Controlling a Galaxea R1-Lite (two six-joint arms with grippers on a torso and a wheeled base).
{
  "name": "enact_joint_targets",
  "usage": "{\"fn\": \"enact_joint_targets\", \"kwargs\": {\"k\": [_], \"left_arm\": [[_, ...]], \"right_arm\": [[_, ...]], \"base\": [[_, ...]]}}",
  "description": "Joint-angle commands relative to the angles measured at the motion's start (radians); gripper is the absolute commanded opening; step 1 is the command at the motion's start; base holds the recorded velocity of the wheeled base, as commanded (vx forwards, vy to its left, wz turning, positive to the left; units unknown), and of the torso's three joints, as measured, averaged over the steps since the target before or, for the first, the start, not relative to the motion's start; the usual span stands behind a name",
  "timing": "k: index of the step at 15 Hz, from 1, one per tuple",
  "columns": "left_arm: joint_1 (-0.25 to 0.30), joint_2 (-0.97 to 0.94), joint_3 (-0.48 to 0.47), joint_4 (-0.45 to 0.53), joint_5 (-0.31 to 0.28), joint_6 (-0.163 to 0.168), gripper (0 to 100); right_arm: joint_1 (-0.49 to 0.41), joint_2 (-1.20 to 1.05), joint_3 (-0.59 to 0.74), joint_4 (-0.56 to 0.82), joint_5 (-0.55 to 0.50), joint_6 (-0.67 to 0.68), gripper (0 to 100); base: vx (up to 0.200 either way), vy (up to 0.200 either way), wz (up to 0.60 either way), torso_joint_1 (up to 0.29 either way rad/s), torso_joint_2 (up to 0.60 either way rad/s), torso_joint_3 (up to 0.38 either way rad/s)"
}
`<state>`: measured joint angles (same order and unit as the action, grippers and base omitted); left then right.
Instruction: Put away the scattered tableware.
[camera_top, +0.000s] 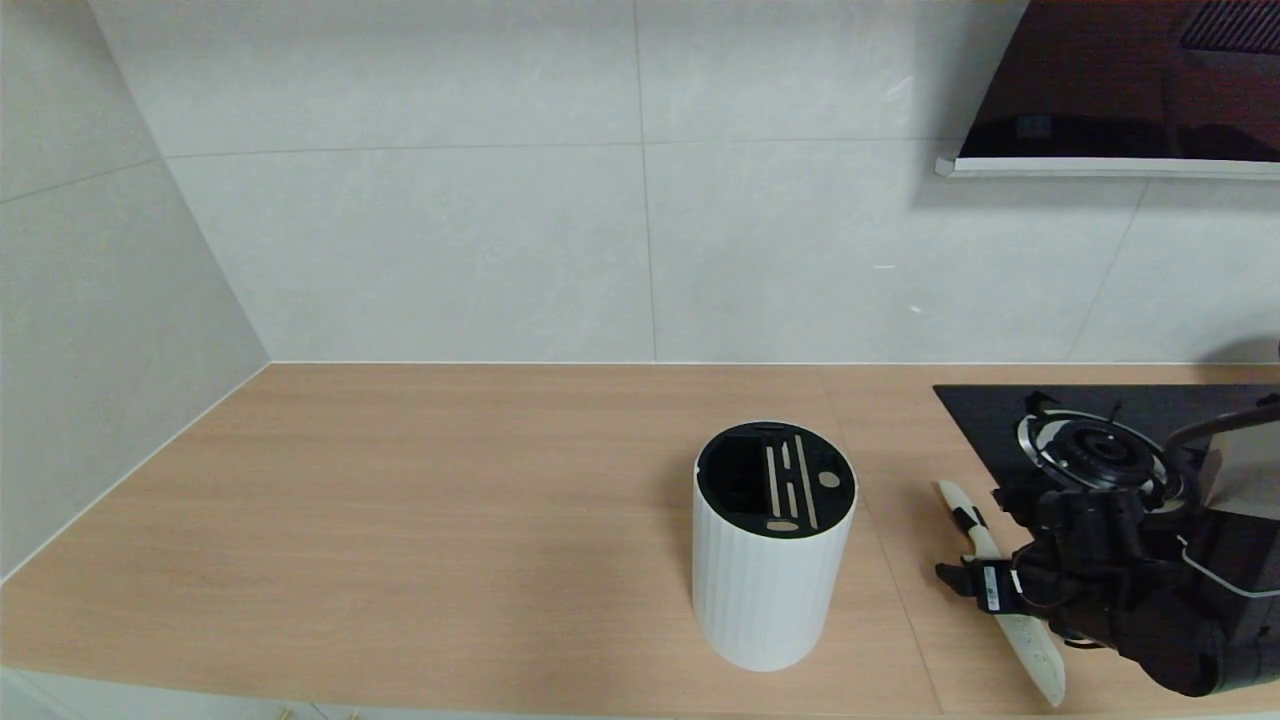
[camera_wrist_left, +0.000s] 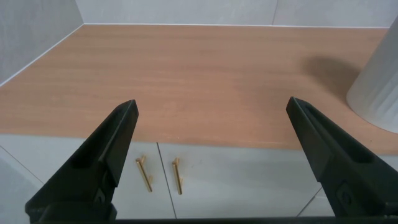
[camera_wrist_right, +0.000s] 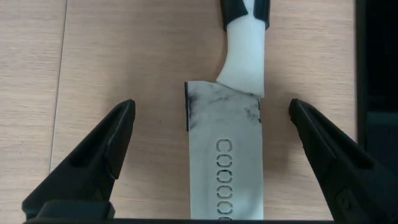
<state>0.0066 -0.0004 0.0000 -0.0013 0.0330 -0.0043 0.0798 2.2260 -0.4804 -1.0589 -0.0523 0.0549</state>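
While right claw straddles the 1 knife | 1 holder

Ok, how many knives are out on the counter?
1: the knife lies flat on the counter between the holder and the stove, beneath the open right hand. Others could lie hidden behind it.

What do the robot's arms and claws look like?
The left claw and the right claw each have two black fingers shaped like wedges that narrow to a point. The right arm is black and chunky, with a dark cable curving along it and a small white label near the claw.
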Motion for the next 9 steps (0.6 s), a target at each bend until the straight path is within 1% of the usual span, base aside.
{"fn": "enact_joint_targets", "kwargs": {"k": [1, 3, 4, 9], "left_arm": [[0.001, 0.0, 0.0, 0.0, 0.001, 0.0, 100], [0.0, 0.0, 0.0, 0.0, 0.001, 0.0, 100], [0.0, 0.0, 0.0, 0.0, 0.001, 0.0, 100], [0.001, 0.0, 0.0, 0.0, 0.001, 0.0, 100]], "right_arm": [[0.002, 0.017, -0.001, -0.007, -0.001, -0.001, 100], [0.002, 0.04, 0.0, -0.038, -0.004, -0.004, 100], [0.002, 0.044, 0.0, -0.044, -0.006, -0.004, 0], [0.002, 0.058, 0.002, -0.058, -0.011, -0.009, 0]], "base": [[0.0, 0.0, 0.0, 0.0, 0.0, 0.0], [0.0, 0.0, 0.0, 0.0, 0.0, 0.0], [0.0, 0.0, 0.0, 0.0, 0.0, 0.0], [0.0, 0.0, 0.0, 0.0, 0.0, 0.0]]}}
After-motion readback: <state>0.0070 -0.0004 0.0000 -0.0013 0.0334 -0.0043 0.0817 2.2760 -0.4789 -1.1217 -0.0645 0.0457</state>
